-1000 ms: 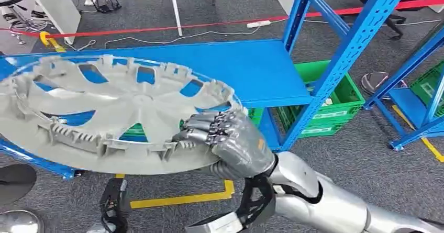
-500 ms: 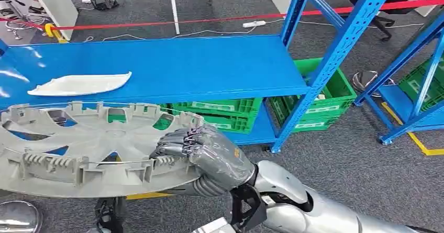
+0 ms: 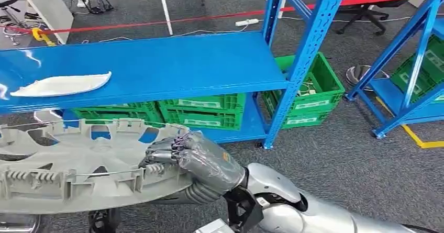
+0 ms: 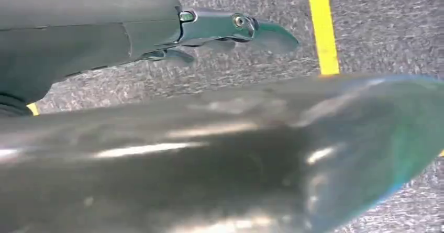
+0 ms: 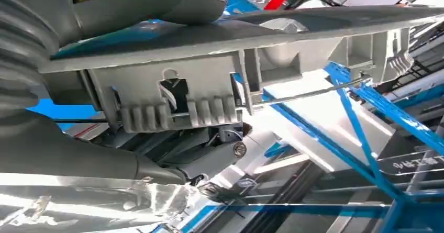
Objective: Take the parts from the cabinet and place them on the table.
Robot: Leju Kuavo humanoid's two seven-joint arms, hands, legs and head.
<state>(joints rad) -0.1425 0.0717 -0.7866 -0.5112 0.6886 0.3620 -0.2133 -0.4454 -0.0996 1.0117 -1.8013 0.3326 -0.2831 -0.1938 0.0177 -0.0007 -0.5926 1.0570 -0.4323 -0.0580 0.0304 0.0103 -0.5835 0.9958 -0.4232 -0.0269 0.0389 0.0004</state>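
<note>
A big grey wheel cover [image 3: 78, 159] with open spokes hangs level in front of the blue shelf [image 3: 183, 65], clear of it and over the floor. My right hand [image 3: 193, 157] grips its near rim, fingers curled over the top edge. In the right wrist view the ribbed rim of the wheel cover [image 5: 209, 86] sits clamped in my right hand [image 5: 63, 149]. A white curved part [image 3: 60, 84] lies on the shelf's left side. My left hand [image 4: 209, 31] hangs over the carpet, fingers stretched out and holding nothing.
Green crates [image 3: 204, 112] stand under the shelf, and another green crate [image 3: 309, 97] sits to the right of the blue upright [image 3: 306, 50]. A second blue rack [image 3: 408, 60] stands at the right. Red tape [image 3: 209, 17] runs behind. Yellow lines [image 3: 424, 141] mark the grey carpet.
The wheel cover has come off the shelf, toward me and lower, still in my right hand. The view has shifted, and the white part on the shelf has come into sight.
</note>
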